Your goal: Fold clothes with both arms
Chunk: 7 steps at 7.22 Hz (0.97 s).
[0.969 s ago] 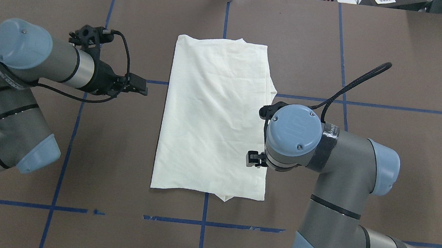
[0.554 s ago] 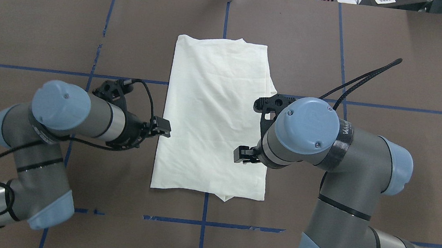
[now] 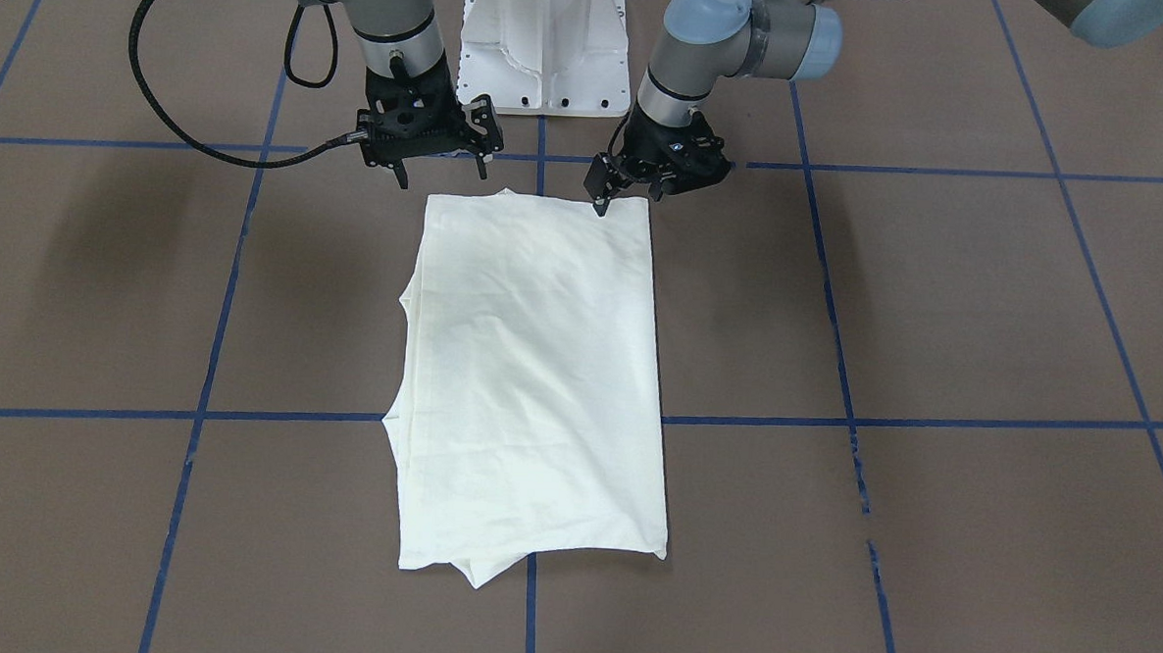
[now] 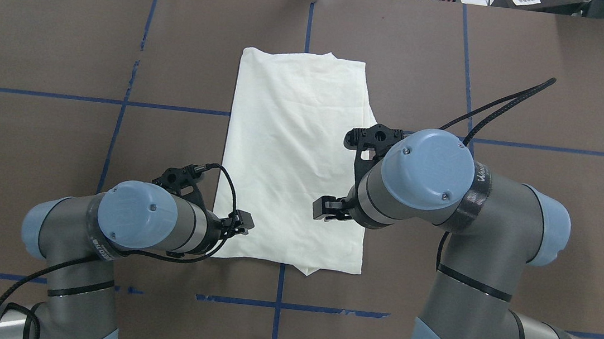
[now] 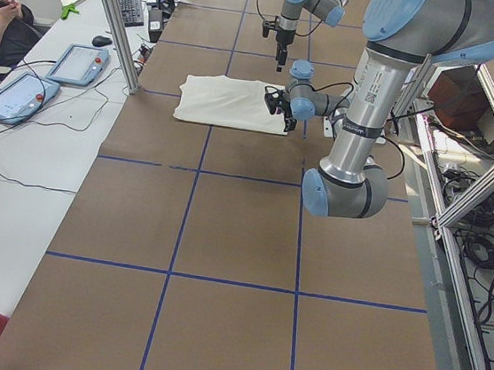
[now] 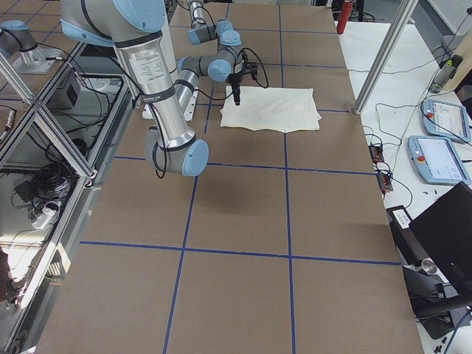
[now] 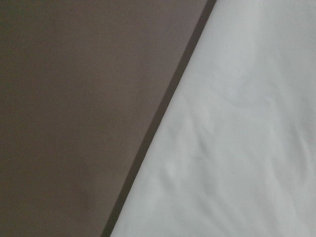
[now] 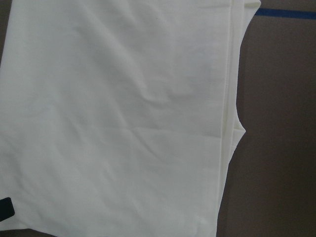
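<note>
left arm (image 4: 172, 231) swung to shirt (image 4: 289, 134) near corner

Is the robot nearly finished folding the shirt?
Partly. Done: the T-shirt lies flat as a narrow rectangle, plain side up. In hand: the left gripper and right gripper are at its near end, nothing lifted yet. Left: probably folding that end over to the far end.
</note>
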### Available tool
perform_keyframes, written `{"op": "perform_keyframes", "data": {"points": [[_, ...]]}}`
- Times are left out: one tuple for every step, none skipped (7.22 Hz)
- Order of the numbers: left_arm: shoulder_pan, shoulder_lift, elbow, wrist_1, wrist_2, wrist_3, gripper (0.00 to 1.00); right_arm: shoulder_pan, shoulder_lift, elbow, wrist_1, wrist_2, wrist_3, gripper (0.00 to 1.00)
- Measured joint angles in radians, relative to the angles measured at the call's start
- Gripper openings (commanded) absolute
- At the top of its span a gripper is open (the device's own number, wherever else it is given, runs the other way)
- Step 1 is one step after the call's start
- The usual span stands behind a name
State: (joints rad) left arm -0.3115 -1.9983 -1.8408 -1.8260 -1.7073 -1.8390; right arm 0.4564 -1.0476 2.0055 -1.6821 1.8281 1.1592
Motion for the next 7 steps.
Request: {"op": "perform_keyframes", "data": {"points": [[0.003,0.004,0.003,0.009,0.005,-0.002,0.90,0.002,0.000,0.000,0.002,0.000,0.000,1.00],[0.004,0.008,0.006,0.020,0.013,-0.003,0.86,0.003,0.000,0.000,0.002,0.000,0.000,1.00],[0.005,0.008,0.007,0.037,0.019,-0.003,0.83,0.003,0.000,0.000,0.002,0.000,0.001,1.00],[0.006,0.007,0.007,0.049,0.021,-0.002,0.82,0.004,0.000,-0.001,0.002,0.000,0.001,1.00],[0.010,0.007,0.006,0.054,0.022,-0.002,0.79,0.005,-0.002,-0.001,0.002,0.000,0.002,1.00],[0.020,0.007,0.007,0.056,0.023,-0.001,0.75,0.005,-0.003,0.000,0.002,0.000,0.002,1.00],[0.031,0.007,0.008,0.057,0.023,-0.001,0.72,0.006,-0.004,0.000,0.002,0.000,0.002,1.00]]}}
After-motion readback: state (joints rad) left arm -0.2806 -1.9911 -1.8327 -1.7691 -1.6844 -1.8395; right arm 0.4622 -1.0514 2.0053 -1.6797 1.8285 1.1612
